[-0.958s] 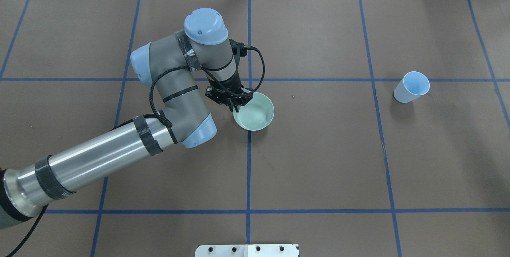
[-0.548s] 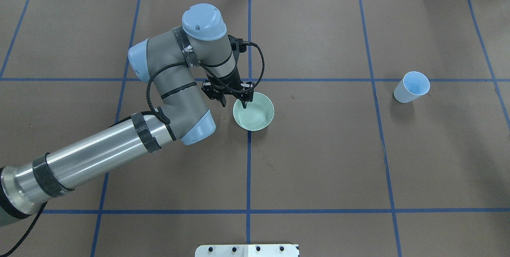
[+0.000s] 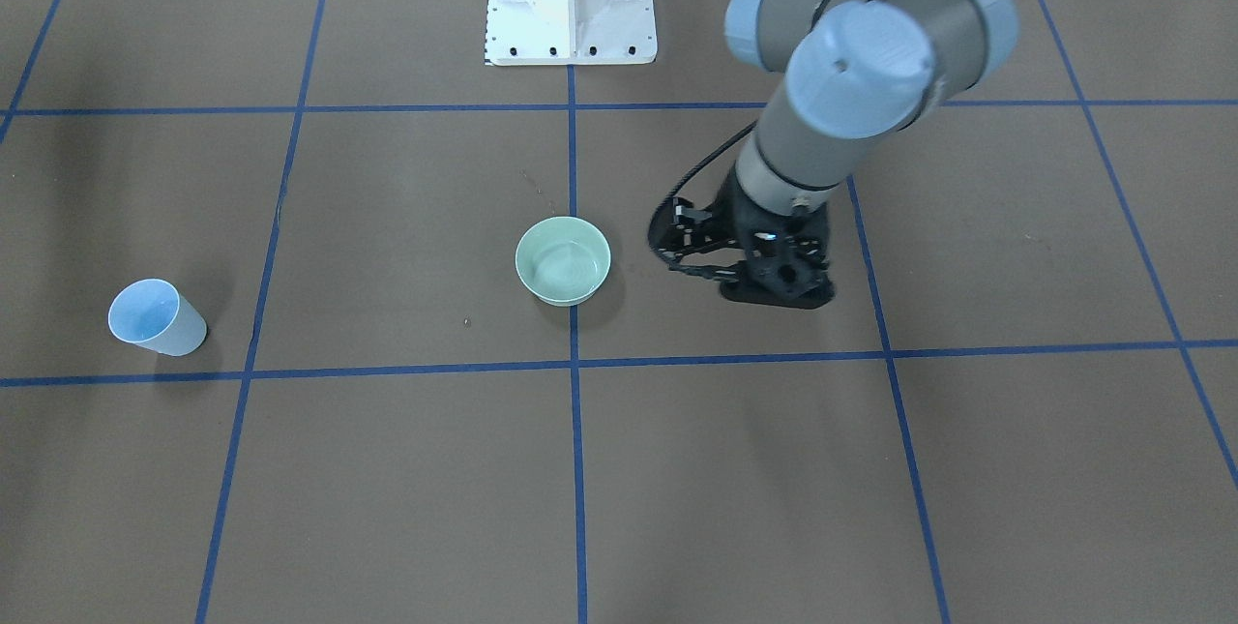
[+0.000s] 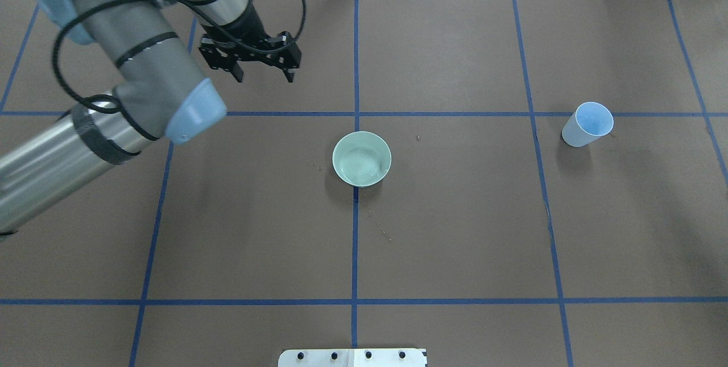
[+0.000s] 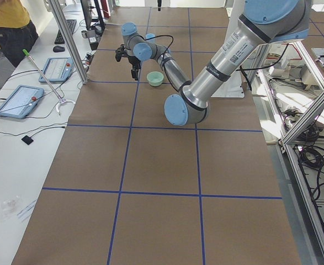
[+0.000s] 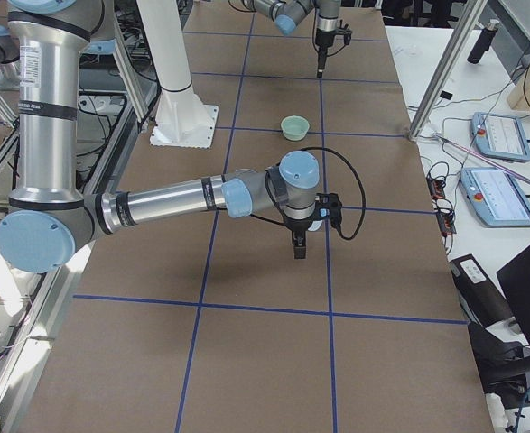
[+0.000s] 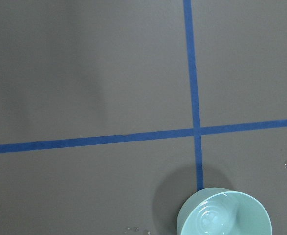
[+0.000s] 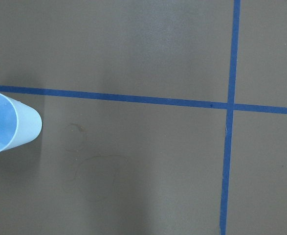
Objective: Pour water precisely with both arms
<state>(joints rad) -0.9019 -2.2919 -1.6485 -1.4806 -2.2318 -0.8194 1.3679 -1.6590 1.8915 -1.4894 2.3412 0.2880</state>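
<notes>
One second on from nipping the bowl's rim, the left gripper [image 4: 265, 77] has let go and swung up toward the table's far left, its black fingers spread and empty. The bowl [image 4: 362, 159] stands where it stood, on the centre tape line, well apart from the gripper. The water [image 4: 364, 163] is in it, a shallow pool shown only by faint ripples on the bottom. A few drops [image 7: 136, 229] glint on the cover beside it. The release suggests the bowl is now set as the target and the left arm [image 4: 142, 54] has done its part in this step. Further right the cup [image 4: 588, 124] stands upright; whether it holds water cannot be told. The right gripper [image 6: 298, 251] hangs near it, seen only from the table's end, so whether it is spread or closed cannot be told. The pour likely falls to it. The bowl is round, pale green and glossy, hard like glazed ware. The cup is a pale-blue tapered shape, thin-walled, probably light and easy to crush or tip. The cover [image 4: 455, 230] is a matte brown sheet, gridded with blue tape [image 4: 354, 242].
</notes>
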